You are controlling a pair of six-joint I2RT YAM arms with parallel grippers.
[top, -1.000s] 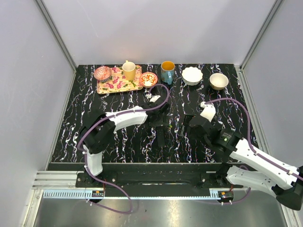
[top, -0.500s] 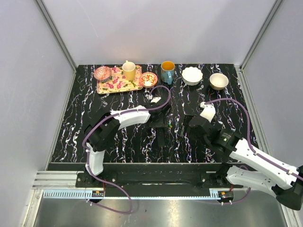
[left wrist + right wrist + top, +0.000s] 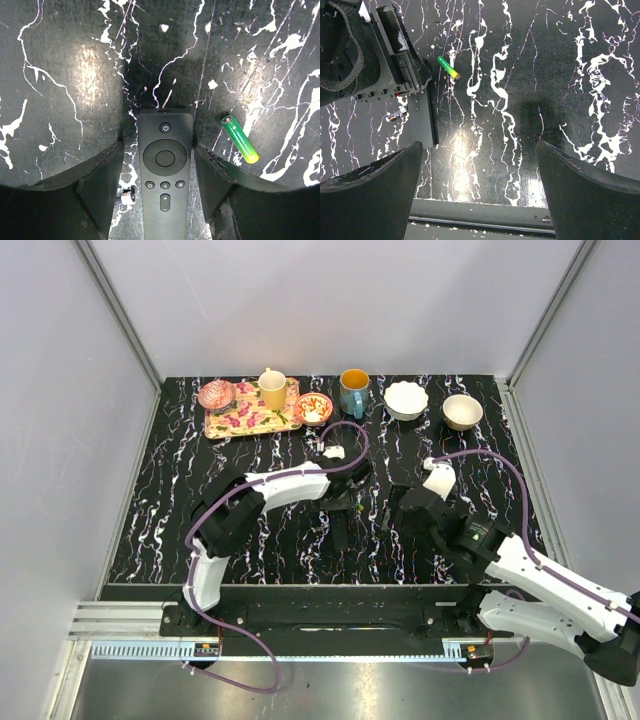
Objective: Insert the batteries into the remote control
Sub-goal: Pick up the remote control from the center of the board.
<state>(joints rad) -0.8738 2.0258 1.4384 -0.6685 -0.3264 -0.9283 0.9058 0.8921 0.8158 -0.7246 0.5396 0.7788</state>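
The left gripper (image 3: pixel 157 151) has narrowed over the remote control (image 3: pixel 165 172) at table centre, jaws straddling it with gaps either side, a green battery (image 3: pixel 240 139) just right of it, while the right gripper (image 3: pixel 479 146) hovers wide open

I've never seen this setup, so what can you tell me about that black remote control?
The remote control is a slim black plastic bar lying flat, buttons up, on the marbled table: power button, round pad, three small keys, a plus key. The left pincer straddles it, a finger on each side; contact is unclear.
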